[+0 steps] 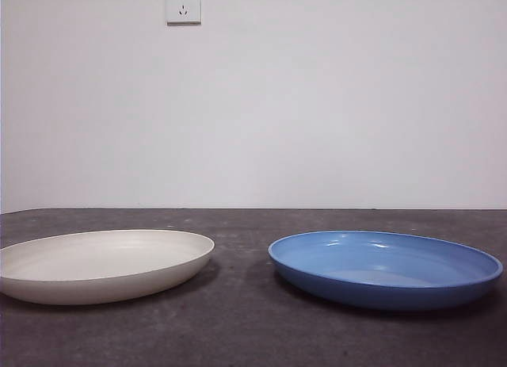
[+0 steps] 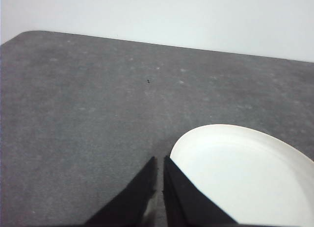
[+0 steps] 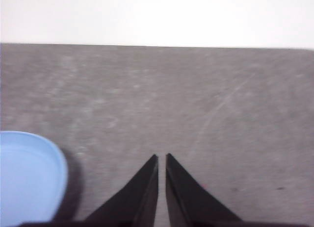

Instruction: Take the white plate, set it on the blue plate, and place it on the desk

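The white plate [image 1: 103, 264] lies flat on the desk [image 1: 253, 335] at the left of the front view, and the blue plate [image 1: 385, 266] lies flat at the right, a gap between them. Neither arm shows in the front view. In the left wrist view my left gripper [image 2: 159, 161] is shut and holds nothing, hovering above the desk [image 2: 88, 114] just beside the white plate's [image 2: 245, 178] rim. In the right wrist view my right gripper [image 3: 162, 158] is shut and holds nothing, over bare desk [image 3: 196, 99], with the blue plate [image 3: 27, 175] off to one side.
A plain white wall [image 1: 317, 105] with a power socket [image 1: 183, 5] stands behind the desk's far edge. Nothing else lies on the desk.
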